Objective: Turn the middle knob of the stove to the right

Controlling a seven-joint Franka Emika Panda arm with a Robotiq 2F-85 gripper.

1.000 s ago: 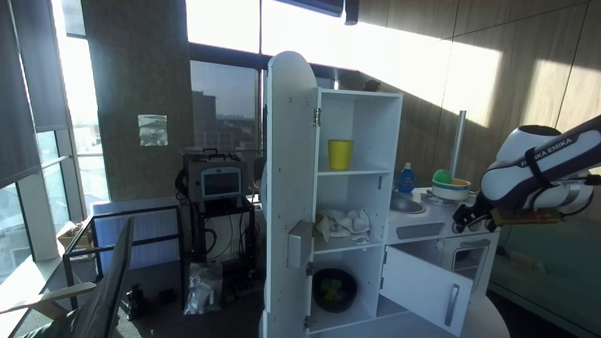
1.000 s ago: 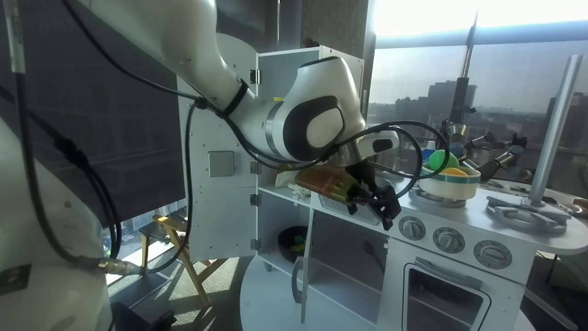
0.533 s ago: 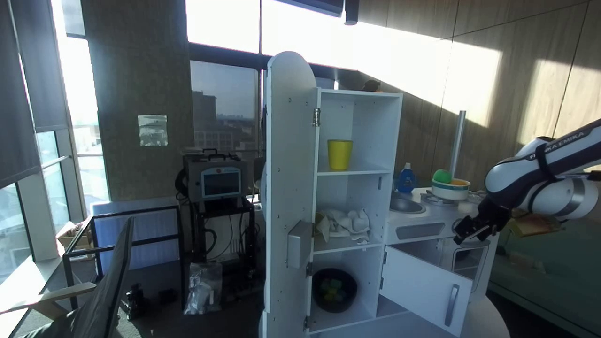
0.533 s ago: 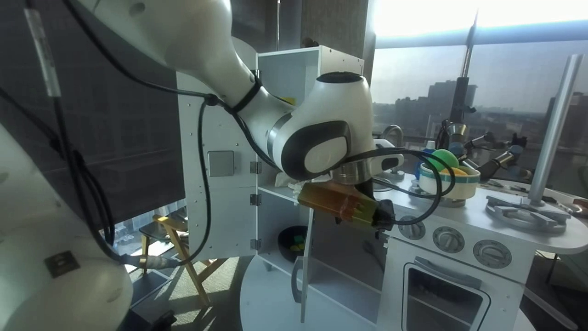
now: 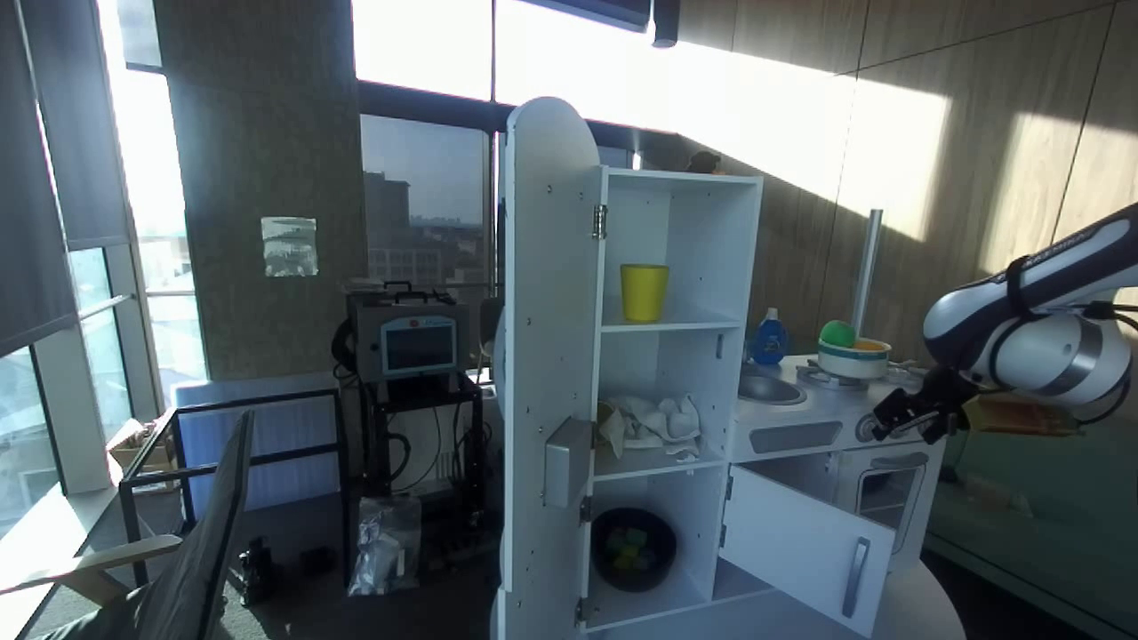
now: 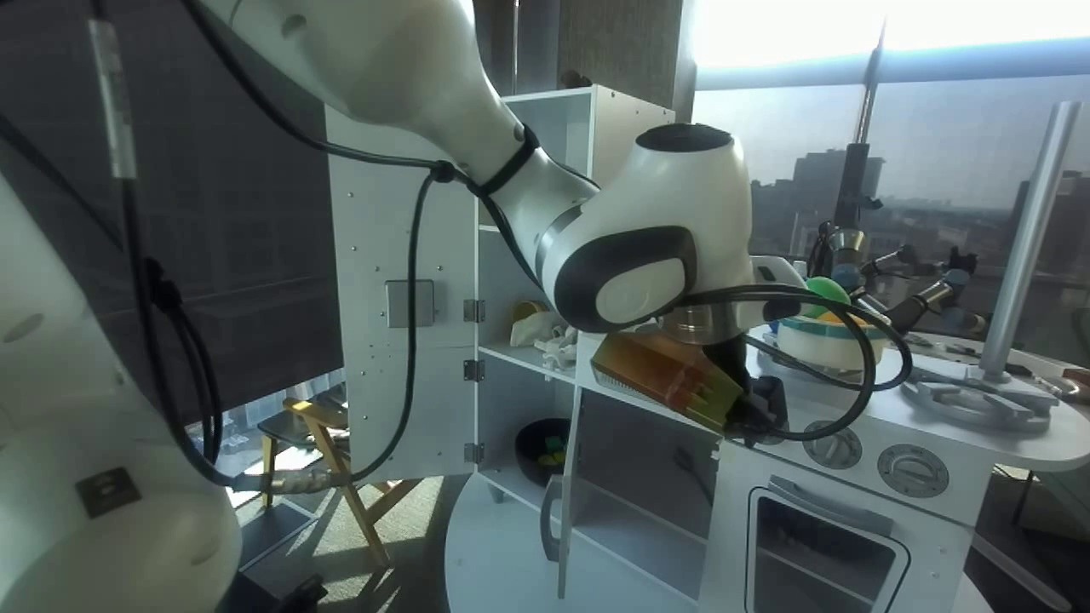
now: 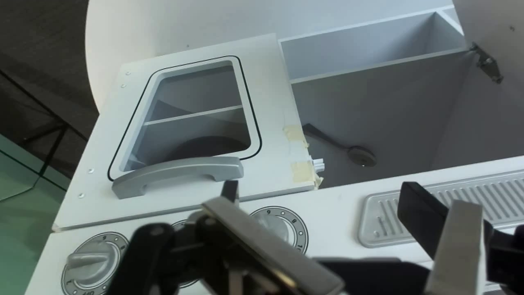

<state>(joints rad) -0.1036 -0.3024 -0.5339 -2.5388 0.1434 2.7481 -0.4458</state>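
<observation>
The white toy stove [image 6: 937,545] has a front strip with three grey dial knobs. In an exterior view the middle knob [image 6: 832,447] shows above the oven door, with an end knob [image 6: 913,470] to its right. The third knob is mostly hidden behind my gripper [image 6: 758,413]. In the wrist view my gripper [image 7: 323,196] is open with nothing between its fingers. One finger covers most of the middle knob [image 7: 179,224] and part of the knob nearest the cupboard [image 7: 280,229]. The far end knob [image 7: 92,262] is uncovered. Contact with any knob cannot be told.
The oven handle [image 7: 176,174] sticks out beside the knob strip. An open cupboard door [image 5: 807,547] juts forward. A pot [image 6: 834,351] with a green ball and a metal pole [image 6: 1026,247] stand on top. The tall cabinet's door [image 5: 551,356] stands open.
My arm has moved along the stove front toward the knobs, to the right in an exterior view. The gripper dipped, then rose again. The knobs show no visible turn.
</observation>
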